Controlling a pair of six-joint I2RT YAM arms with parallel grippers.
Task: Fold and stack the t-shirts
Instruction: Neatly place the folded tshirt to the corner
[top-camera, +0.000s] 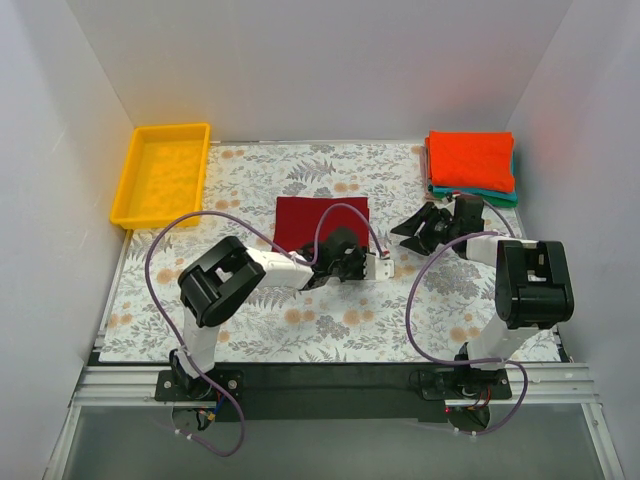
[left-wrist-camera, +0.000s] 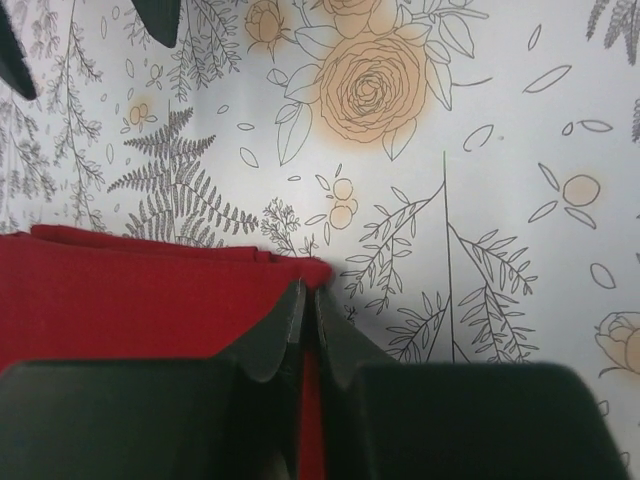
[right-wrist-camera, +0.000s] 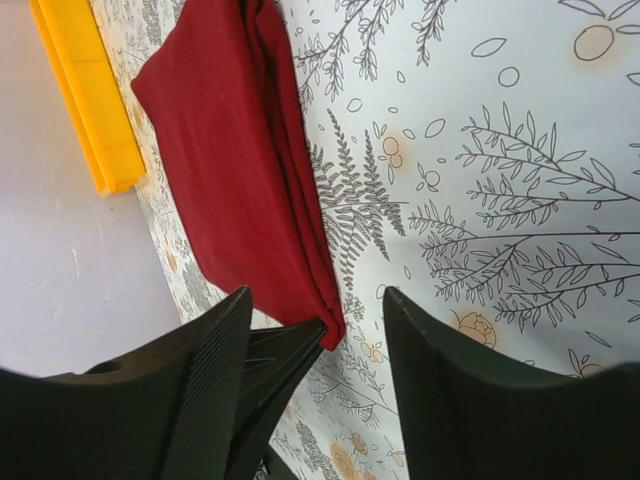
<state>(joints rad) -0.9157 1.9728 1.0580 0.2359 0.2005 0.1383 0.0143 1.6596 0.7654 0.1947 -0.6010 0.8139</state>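
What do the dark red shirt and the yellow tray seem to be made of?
The dark red shirt: probably soft matte cloth; its folded layers curve and crease. The yellow tray: likely hard plastic, slightly glossy, with a straight moulded rim.

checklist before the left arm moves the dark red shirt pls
1. left gripper shut on the crimson shirt at its corner: ok
2. Grip catches every layer: cannot tell
3. Crimson shirt folded and lying flat: ok
4. right gripper open, holding nothing: ok
5. Way to the stack free: probably not ok, the right gripper sits between
6. orange-red shirt lies squarely on the teal shirt: ok
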